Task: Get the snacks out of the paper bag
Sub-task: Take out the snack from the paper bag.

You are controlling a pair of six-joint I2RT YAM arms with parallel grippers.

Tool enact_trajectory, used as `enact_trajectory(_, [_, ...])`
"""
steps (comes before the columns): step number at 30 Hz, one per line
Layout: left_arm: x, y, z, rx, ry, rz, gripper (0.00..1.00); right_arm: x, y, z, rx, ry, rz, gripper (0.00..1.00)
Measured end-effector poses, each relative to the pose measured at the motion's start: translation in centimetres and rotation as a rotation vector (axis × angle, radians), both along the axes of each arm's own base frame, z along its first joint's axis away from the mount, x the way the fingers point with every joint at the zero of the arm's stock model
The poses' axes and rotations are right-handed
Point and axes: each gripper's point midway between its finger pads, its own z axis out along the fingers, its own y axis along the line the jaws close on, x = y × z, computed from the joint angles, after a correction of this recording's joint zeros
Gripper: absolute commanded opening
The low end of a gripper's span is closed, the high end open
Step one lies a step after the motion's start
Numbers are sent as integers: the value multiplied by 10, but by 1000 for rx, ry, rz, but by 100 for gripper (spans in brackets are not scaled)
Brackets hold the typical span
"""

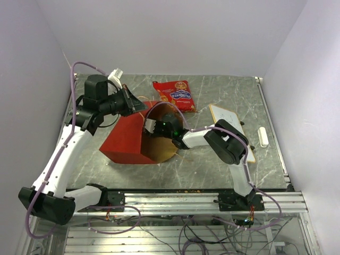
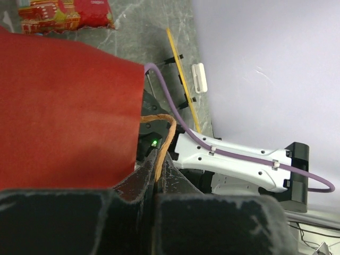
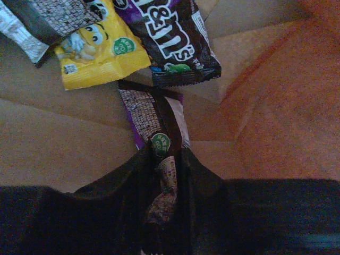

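Paper bag [image 1: 125, 141]: red outside, brown kraft inside. Big packet [image 1: 174, 94]: red, blue-yellow lettering. Small packet [image 3: 98, 56]: yellow. Third packet [image 3: 170, 40]: dark brown, white lettering. Wrapper [image 3: 151, 117]: purple, black-white speckle. Table [image 1: 223, 159]: grey marbled.

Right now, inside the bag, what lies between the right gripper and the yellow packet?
In the right wrist view, only a dark purple wrapper, pinched by the right gripper; its far end lies close beside the yellow packet.

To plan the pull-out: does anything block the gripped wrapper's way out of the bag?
Nothing visible does. The right gripper is shut on the dark wrapper; the other snacks lie deeper in the paper bag.
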Motion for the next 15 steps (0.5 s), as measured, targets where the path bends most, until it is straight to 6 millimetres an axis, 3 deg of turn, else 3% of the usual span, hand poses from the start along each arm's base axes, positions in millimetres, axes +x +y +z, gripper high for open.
enact_trajectory(2, [-1,4,-1,14,8,25,7,-4,-2,0,9,24,-2,1])
enact_trajectory(3, [-2,6,-2,21,13,37,7,-8,-3,2,17,38,-2,0])
enact_trajectory(9, [-1,14,-8,41,46,90,7,-33,-6,25,56,144,32,0])
enact_trajectory(15, [8,19,-9,75,75,126,7,-71,-24,58,80,249,41,0])
